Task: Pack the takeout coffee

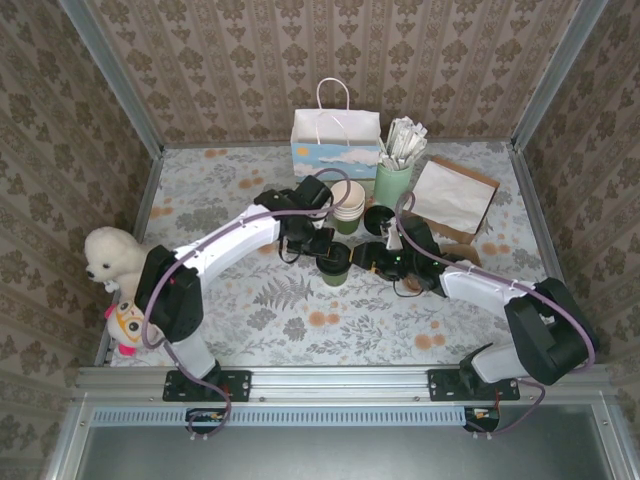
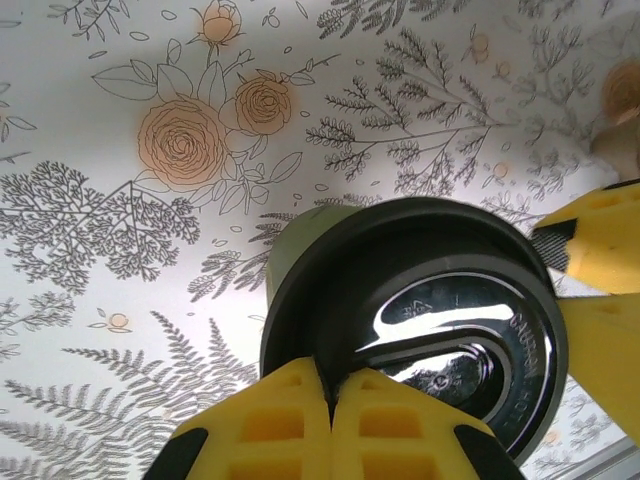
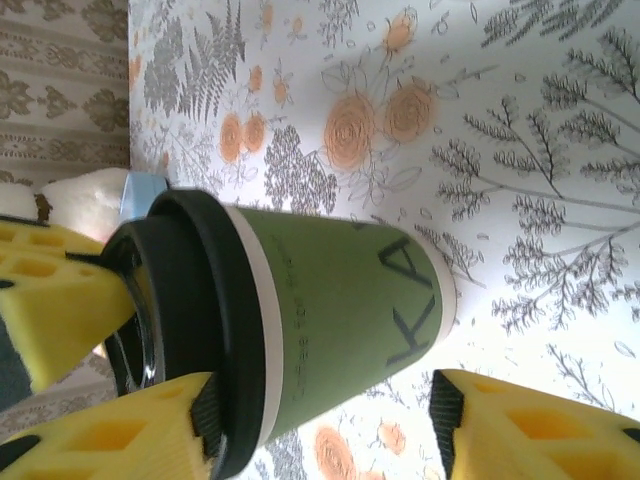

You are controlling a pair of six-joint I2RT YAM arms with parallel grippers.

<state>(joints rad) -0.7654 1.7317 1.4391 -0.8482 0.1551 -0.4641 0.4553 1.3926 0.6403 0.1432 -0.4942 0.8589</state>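
The takeout coffee [image 1: 334,270] is a green paper cup with a black lid, standing upright mid-table. In the left wrist view its glossy lid [image 2: 420,320] lies just below my left gripper [image 2: 330,385], whose yellow fingers are shut with their tips on the lid's near rim. In the right wrist view the cup [image 3: 340,300] sits between the fingers of my open right gripper [image 3: 322,410]. One pad touches the lid's edge, and the other stands apart from the cup's base. In the top view the left gripper [image 1: 325,250] and right gripper [image 1: 372,258] flank the cup.
Behind the cup stand a stack of lidless green cups [image 1: 348,203], a pale-green holder of white sticks [image 1: 394,178], a white handled paper bag [image 1: 335,145] and a flat paper bag [image 1: 455,195]. A spare black lid [image 1: 379,218] lies nearby. Plush toys [image 1: 110,262] sit at the left edge.
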